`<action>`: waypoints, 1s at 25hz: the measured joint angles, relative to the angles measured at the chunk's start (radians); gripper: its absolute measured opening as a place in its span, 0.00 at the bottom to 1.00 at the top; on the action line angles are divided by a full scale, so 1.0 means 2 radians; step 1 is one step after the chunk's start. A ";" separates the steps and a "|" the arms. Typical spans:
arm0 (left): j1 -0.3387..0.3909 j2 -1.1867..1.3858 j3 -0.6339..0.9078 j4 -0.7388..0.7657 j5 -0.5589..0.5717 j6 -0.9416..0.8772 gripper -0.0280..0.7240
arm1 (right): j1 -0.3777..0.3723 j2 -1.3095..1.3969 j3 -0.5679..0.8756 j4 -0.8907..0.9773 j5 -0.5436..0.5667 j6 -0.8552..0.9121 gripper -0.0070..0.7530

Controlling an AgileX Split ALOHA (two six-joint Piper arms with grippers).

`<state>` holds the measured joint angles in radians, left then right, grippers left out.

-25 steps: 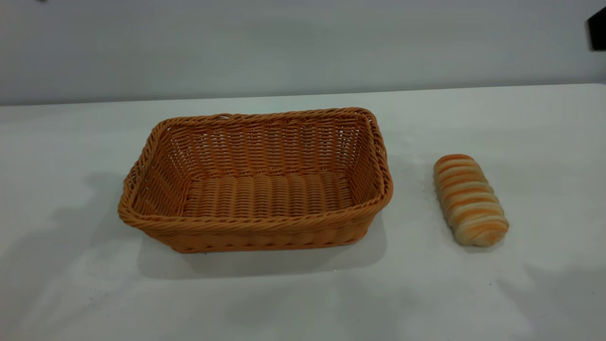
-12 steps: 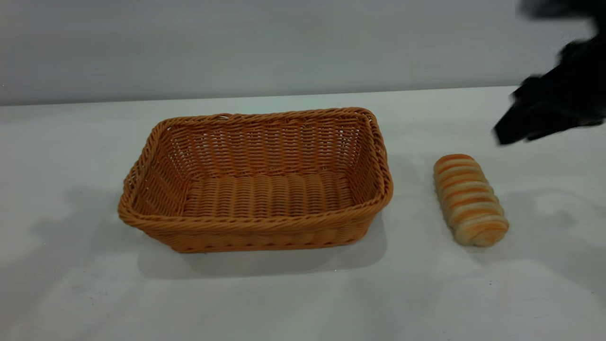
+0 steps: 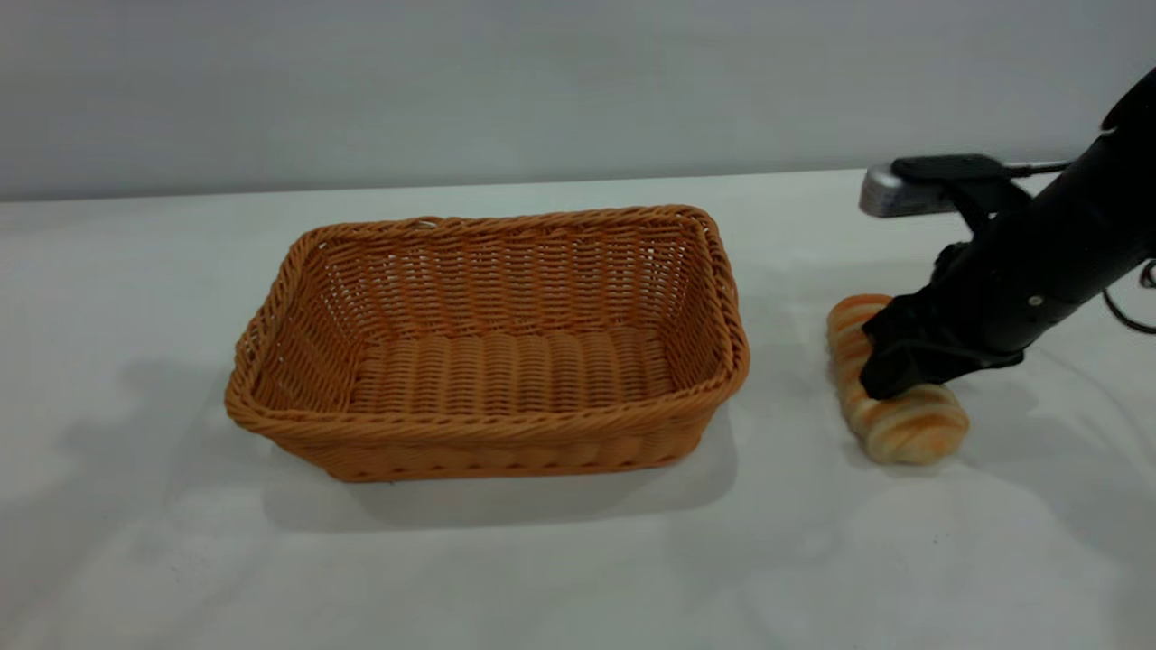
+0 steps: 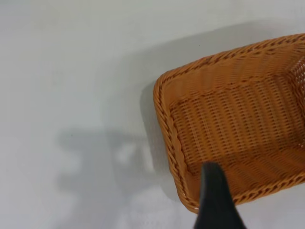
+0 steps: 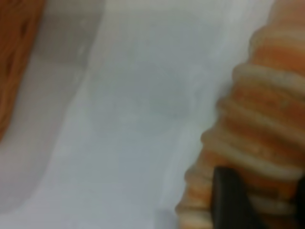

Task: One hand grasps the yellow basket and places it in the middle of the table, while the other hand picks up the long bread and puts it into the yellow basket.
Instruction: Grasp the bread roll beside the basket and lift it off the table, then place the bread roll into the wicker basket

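The yellow basket (image 3: pixel 488 431) stands empty on the white table (image 3: pixel 542 569), a little left of centre. The long bread (image 3: pixel 914 424) lies on the table to its right. My right gripper (image 3: pixel 890 375) is down on the bread's middle, closing, with a finger on each side of it. In the right wrist view the bread (image 5: pixel 267 109) fills the space between the dark fingers (image 5: pixel 228 195). My left gripper (image 4: pixel 257 205) is out of the exterior view. Its wrist view shows one finger (image 4: pixel 214 195) hovering over a corner of the basket (image 4: pixel 164 119), holding nothing.
A grey wall runs behind the table's far edge. The right arm's black body (image 3: pixel 1039 262) reaches in from the right edge. The basket's side (image 5: pixel 16 52) shows a short way from the bread in the right wrist view.
The right arm has swept in from the upper right and come down onto the bread. The basket and the bread have not moved.
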<state>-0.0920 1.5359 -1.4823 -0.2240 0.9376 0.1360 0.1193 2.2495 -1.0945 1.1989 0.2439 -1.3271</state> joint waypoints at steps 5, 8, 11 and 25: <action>0.000 -0.002 0.000 0.000 0.002 0.001 0.70 | 0.000 -0.001 -0.005 0.000 0.001 0.000 0.10; 0.000 -0.002 0.000 0.000 0.003 0.001 0.70 | 0.000 -0.025 -0.002 -0.005 0.001 0.000 0.05; 0.000 -0.002 0.000 0.000 0.005 0.001 0.70 | 0.000 -0.085 -0.004 -0.006 0.012 0.000 0.05; 0.000 -0.002 0.000 0.003 0.026 0.011 0.70 | 0.174 -0.098 -0.133 0.011 0.138 0.000 0.06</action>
<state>-0.0920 1.5329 -1.4823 -0.2177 0.9905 0.1586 0.4682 2.0539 -1.3609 1.2212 0.5197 -1.3262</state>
